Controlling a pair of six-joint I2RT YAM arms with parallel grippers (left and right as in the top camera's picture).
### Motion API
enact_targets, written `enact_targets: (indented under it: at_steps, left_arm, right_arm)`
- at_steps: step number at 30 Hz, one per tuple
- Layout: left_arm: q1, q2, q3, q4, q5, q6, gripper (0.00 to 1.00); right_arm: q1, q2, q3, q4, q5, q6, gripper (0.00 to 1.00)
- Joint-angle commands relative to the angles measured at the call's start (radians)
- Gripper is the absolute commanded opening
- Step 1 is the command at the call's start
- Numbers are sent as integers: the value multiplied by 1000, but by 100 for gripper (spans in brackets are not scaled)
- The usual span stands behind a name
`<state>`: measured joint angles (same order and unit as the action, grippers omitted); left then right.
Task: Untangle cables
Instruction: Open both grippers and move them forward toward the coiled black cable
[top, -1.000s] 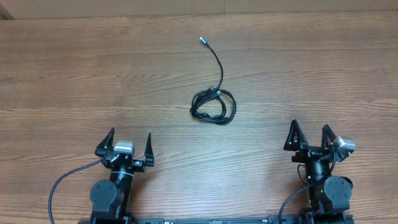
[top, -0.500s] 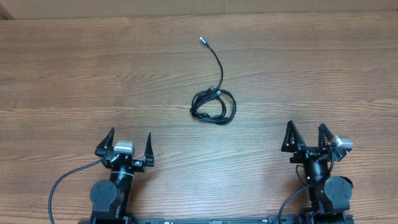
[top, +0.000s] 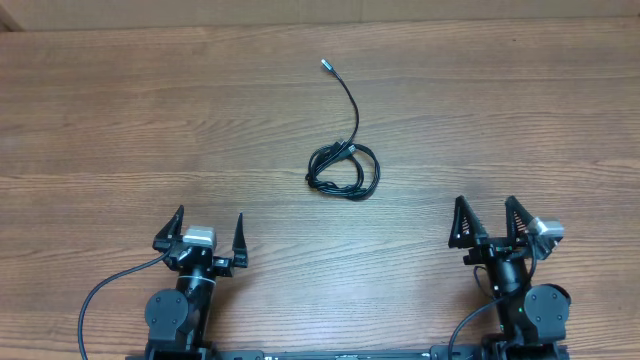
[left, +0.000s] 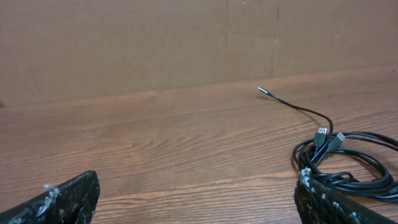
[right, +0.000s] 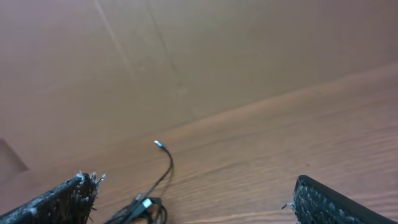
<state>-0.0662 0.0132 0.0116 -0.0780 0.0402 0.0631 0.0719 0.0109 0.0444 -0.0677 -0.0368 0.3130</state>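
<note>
- The cables (top: 343, 170) lie on the brown wooden table (top: 120, 120), near the middle and a bit to the far side
- Most of the black cords are wound up in one small round bunch
- One thin cord runs out of the bunch toward the far side and bends a little to the left, and it ends in a small shiny plug (top: 325, 64)
- The left wrist camera shows two more little plugs (left: 328, 138) side by side on top of the bunch
- The left gripper (top: 210, 214) is by the near edge on the left, and its two black fingers (top: 180, 222) stand wide open
- The right gripper (top: 486, 202) is by the near edge on the right, and its two fingers stand wide open too
- Both grippers point to the far side and are well apart from the cables
- The bunch lies between the two grippers, but farther away than both
- In the right wrist camera only the top of the bunch shows, low down and nearer the left finger
- A plain brown wall (left: 124, 43) stands along the far edge of the table
</note>
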Motion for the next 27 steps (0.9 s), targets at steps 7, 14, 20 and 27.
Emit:
enact_targets:
  at_steps: [7, 14, 20, 27]
  left_arm:
    - [-5, -4, -6, 0, -17, 20, 100]
    - [-5, -4, -6, 0, -18, 20, 100]
    - [-5, -4, -6, 13, -113, 48, 100]
    - [-5, 19, 111, -57, -117, 92, 99]
  right_arm:
    - [5, -8, 109, -92, -78, -8, 100]
    - [6, -3, 249, -247, -140, -37, 100]
    - [6, 82, 381, -391, -175, -83, 100]
    - [6, 308, 565, -478, -194, -83, 100]
